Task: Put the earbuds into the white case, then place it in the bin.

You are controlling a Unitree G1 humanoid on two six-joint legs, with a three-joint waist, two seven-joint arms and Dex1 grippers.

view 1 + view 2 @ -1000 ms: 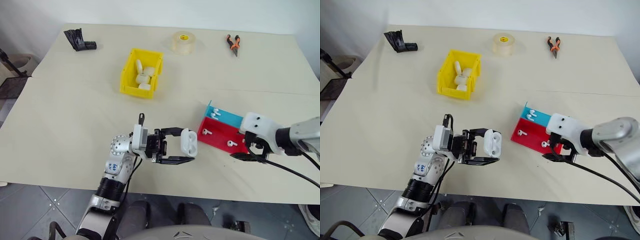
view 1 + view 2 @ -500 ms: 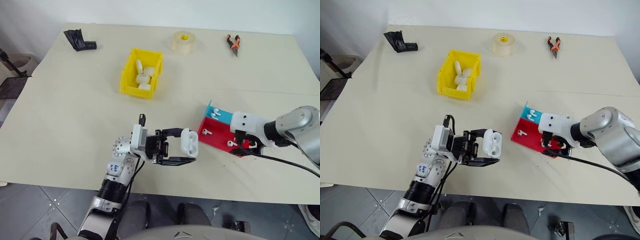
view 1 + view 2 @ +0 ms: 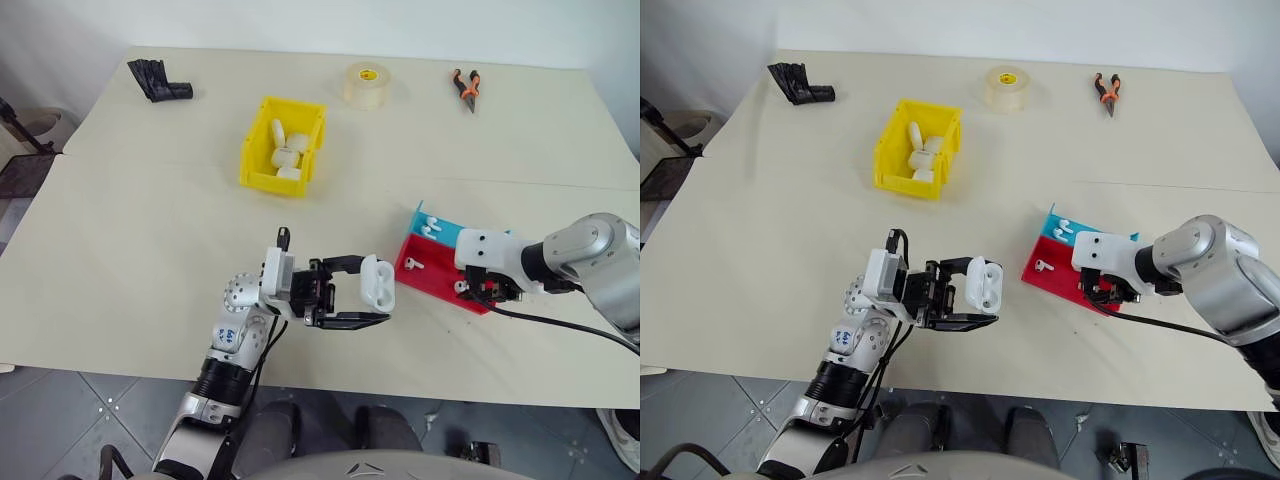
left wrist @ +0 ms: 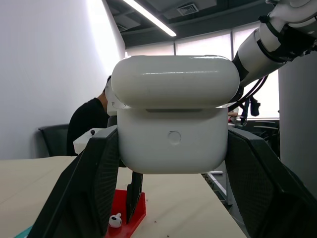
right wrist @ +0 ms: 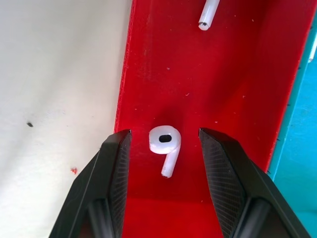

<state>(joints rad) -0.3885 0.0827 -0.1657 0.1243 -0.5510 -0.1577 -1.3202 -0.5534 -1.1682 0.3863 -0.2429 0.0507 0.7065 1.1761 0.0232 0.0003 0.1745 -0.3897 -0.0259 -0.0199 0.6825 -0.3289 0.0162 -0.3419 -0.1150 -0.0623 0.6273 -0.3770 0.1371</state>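
My left gripper (image 3: 372, 292) is shut on the white case (image 3: 378, 284), holding it a little above the table's near middle; in the left wrist view the case (image 4: 173, 119) sits between both black fingers. To its right, my right gripper (image 3: 478, 292) points down into the red tray (image 3: 428, 280). Its fingers (image 5: 116, 168) stand open on either side of one earbud (image 5: 166, 144), with a gap on each side. A second earbud (image 3: 413, 264) lies further along the red tray, and more lie in the blue tray (image 3: 458, 236). The yellow bin (image 3: 252, 150) stands at the table's far middle.
Several white cases lie in the bin. A tape roll (image 3: 366, 84), orange-handled pliers (image 3: 466, 88) and a black object (image 3: 158, 80) rest along the far edge. A seated person (image 4: 91, 121) is in the background of the left wrist view.
My right gripper has moved left and down over the red tray, and its fingers have narrowed around an earbud. The left gripper and the case have stayed put.
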